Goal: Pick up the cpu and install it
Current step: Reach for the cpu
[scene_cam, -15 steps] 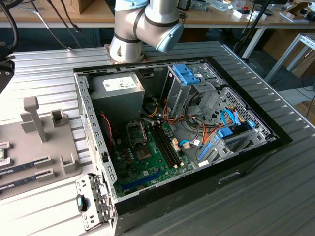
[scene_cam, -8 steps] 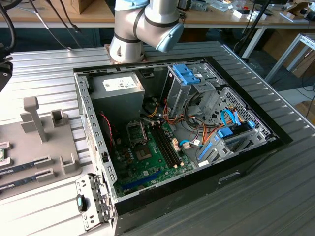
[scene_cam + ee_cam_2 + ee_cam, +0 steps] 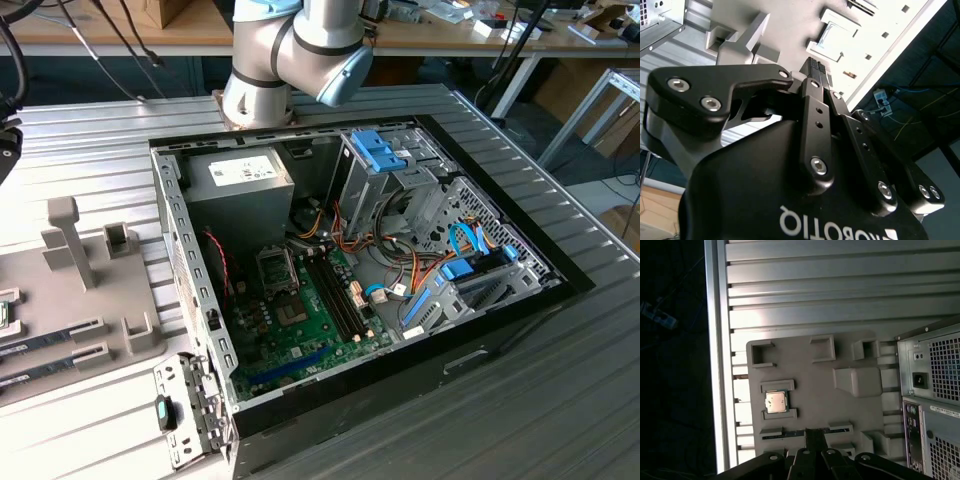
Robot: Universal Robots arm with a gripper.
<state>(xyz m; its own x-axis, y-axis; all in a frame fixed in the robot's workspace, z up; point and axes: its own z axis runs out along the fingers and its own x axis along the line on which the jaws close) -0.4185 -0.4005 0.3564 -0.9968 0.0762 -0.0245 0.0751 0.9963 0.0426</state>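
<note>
The black two-fingered end effector (image 3: 812, 432) is clenched in the first wrist view, its fingertips pressed together with nothing between them, and the same closed, empty state is seen on the end effector (image 3: 816, 65) in the second wrist view. It is held above a pale grey moulded fixture tray (image 3: 815, 405), apparently clear of its surface.

The cpu (image 3: 776, 402), a small flat square chip with a silvery-grey metal top, is seated flat in a shallow framed recess of that tray, near the fingertips but not touched by them. The raised lips around the recess are judged to keep the chip square and in a known place for grasping. The tray is laid on a ribbed silver metal counter (image 3: 840, 290), just beside the perforated rear of a black-edged open computer case (image 3: 932, 390).

In the exterior view the fixture tray (image 3: 60, 300) is found at nine o'clock from the computer case (image 3: 500, 330), which is laid on its side with the panel off, presumably so that the green motherboard (image 3: 300, 330) can be reached from above. A silver rectangular metal socket frame (image 3: 276, 268) is set on that board, at about six o'clock from a grey power supply box (image 3: 240, 185). The silver robot arm (image 3: 300, 45) is mounted at twelve o'clock from the case.

With the chip in its recess and the fingers empty, the pick is judged not yet made
</note>
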